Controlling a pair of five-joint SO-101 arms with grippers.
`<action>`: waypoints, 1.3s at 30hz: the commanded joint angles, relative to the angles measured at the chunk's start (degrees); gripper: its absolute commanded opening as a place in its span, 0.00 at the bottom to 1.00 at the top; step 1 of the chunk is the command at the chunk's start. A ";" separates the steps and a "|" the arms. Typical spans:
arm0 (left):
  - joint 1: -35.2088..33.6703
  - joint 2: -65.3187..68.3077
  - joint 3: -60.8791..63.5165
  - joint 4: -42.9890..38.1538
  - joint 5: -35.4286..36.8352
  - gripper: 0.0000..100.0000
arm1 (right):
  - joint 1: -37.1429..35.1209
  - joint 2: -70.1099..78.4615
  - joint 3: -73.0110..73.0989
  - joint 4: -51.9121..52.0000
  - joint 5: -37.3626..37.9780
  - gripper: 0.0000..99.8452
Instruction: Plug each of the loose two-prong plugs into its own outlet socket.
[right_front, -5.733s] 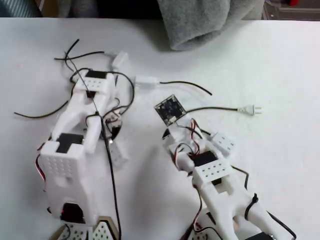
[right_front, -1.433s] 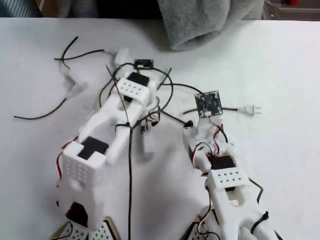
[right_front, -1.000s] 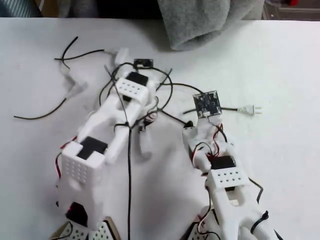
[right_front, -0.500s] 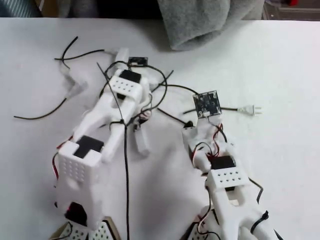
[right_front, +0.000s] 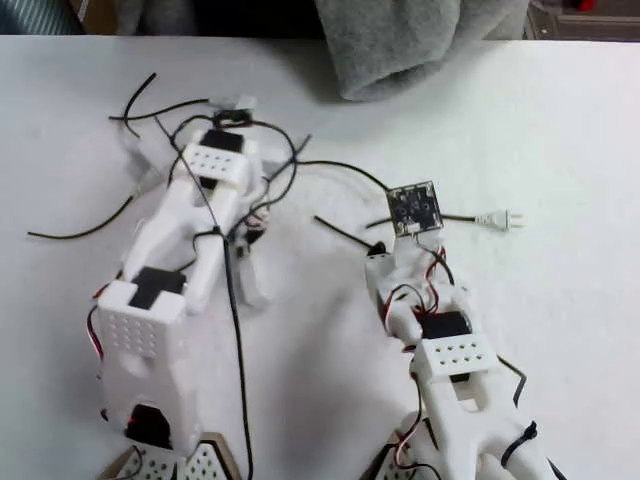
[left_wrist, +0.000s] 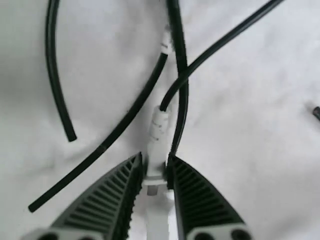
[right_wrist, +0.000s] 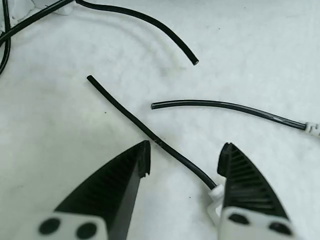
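Jaws of the left arm, in the left wrist view, are clenched on a white connector (left_wrist: 155, 176). Its ribbed collar (left_wrist: 159, 122) sticks out past the tips, and a black cable (left_wrist: 210, 52) leaves it across the white counter (left_wrist: 250, 150). Other black cables cross just beside it.

In the right wrist view the right jaws are spread wide, grasping nothing. A thin black lead (right_wrist: 145, 127) runs between them to a white end piece (right_wrist: 215, 192) beside one tip.

From the high view, the left arm (right_front: 190, 240) sits among tangled cables. A two-prong plug (right_front: 502, 218) lies loose on the counter beside the right arm (right_front: 430, 330). A grey cloth (right_front: 400, 45) lies at the far edge.
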 joint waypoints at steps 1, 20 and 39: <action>-0.31 -3.56 -4.22 3.16 -0.35 0.03 | -1.54 0.04 -2.64 -0.92 0.70 0.22; -9.71 -3.56 -20.22 17.49 -3.60 0.03 | -2.68 0.04 -2.55 -0.92 0.79 0.22; -28.35 -3.56 -15.47 11.34 -9.85 0.03 | -31.16 10.15 -18.64 13.67 4.04 0.22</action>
